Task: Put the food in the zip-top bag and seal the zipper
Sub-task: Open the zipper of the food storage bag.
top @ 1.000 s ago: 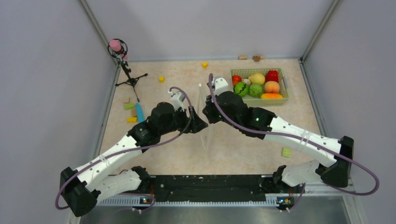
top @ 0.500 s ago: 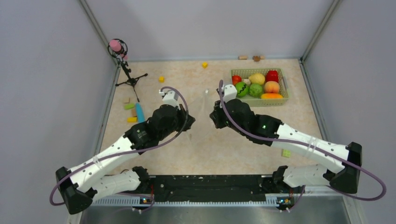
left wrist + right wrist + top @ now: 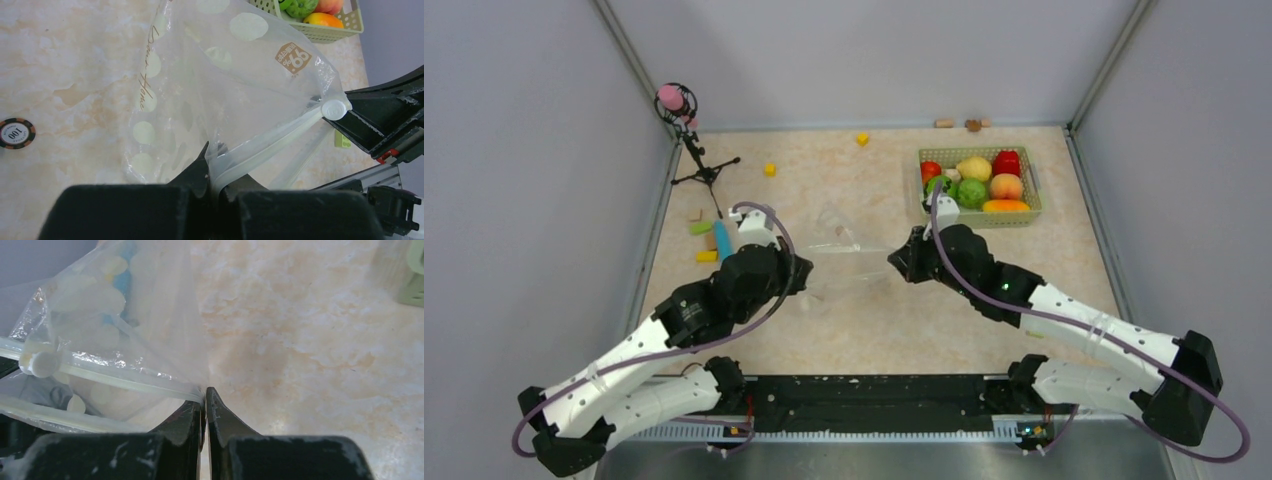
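Observation:
The zip-top bag [image 3: 842, 252], clear with white dots, hangs stretched between my two grippers over the middle of the table. My left gripper [image 3: 218, 172] is shut on the left end of the zipper [image 3: 272, 142], the whitish strip along the bag's mouth. My right gripper [image 3: 205, 392] is shut on the other end of the zipper [image 3: 125, 377], just past the white slider [image 3: 44, 364]. The mouth gapes a little between two strips. The food [image 3: 972, 180], red, yellow, peach and green toy fruits, lies in the green basket [image 3: 1034, 200] at the back right, beyond my right gripper [image 3: 896, 262].
A small microphone tripod [image 3: 694, 150] stands at the back left. Yellow cubes [image 3: 769, 169] and coloured blocks [image 3: 709, 240] lie along the left side. A poker chip [image 3: 15, 133] lies on the table left of the bag. Grey walls close in the table on three sides.
The left gripper has shut on the zipper's end. Both arms have drawn apart, pulling the bag from a narrow upright fold into a stretched span.

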`<action>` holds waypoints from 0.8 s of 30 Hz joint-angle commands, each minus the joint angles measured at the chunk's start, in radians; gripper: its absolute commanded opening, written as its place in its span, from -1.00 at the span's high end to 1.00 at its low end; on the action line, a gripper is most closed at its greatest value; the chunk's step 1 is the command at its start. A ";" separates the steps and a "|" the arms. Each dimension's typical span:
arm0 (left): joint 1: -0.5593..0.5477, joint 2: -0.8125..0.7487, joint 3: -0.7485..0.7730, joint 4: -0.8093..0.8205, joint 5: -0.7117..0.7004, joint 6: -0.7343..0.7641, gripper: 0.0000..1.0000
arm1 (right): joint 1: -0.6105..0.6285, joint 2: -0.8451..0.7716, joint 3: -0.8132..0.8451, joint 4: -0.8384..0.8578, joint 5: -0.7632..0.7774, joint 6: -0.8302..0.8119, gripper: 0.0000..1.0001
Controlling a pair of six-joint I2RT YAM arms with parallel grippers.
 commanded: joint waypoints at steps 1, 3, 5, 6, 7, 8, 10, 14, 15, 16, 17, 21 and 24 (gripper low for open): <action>0.028 -0.133 -0.001 -0.148 -0.235 0.027 1.00 | -0.117 -0.018 -0.087 -0.172 0.178 -0.051 0.98; 0.028 -0.116 0.003 -0.148 -0.196 0.041 1.00 | -0.118 -0.012 -0.093 -0.127 0.133 -0.081 0.99; 0.028 -0.068 0.009 -0.136 -0.154 0.044 1.00 | -0.118 0.001 -0.097 -0.057 0.034 -0.119 0.97; 0.028 -0.033 0.011 -0.124 -0.136 0.046 1.00 | -0.118 0.006 -0.100 -0.017 -0.027 -0.136 0.91; 0.028 0.001 0.013 -0.112 -0.126 0.045 1.00 | -0.118 0.010 -0.106 0.025 -0.082 -0.143 0.81; 0.028 0.040 0.016 -0.099 -0.116 0.046 1.00 | -0.118 0.018 -0.110 0.062 -0.128 -0.143 0.70; 0.028 0.104 0.025 -0.065 -0.109 0.054 1.00 | -0.118 0.036 -0.107 0.110 -0.222 -0.151 0.52; 0.028 0.206 0.057 -0.027 -0.130 0.044 1.00 | -0.118 0.070 -0.051 0.139 -0.347 -0.159 0.03; 0.028 0.221 0.065 -0.024 -0.138 0.040 1.00 | -0.118 0.076 -0.029 0.145 -0.370 -0.161 -0.17; 0.028 0.232 0.071 -0.023 -0.154 0.022 1.00 | -0.118 0.083 0.002 0.145 -0.392 -0.162 -0.44; 0.028 0.238 0.073 -0.019 -0.170 0.011 1.00 | -0.118 0.088 0.032 0.145 -0.407 -0.163 -0.84; 0.028 0.225 0.053 -0.004 -0.244 -0.007 1.00 | -0.118 0.118 0.167 0.075 -0.374 -0.205 -0.98; 0.028 0.190 -0.005 0.015 -0.250 -0.013 1.00 | -0.118 0.123 0.225 0.000 -0.252 -0.240 -0.98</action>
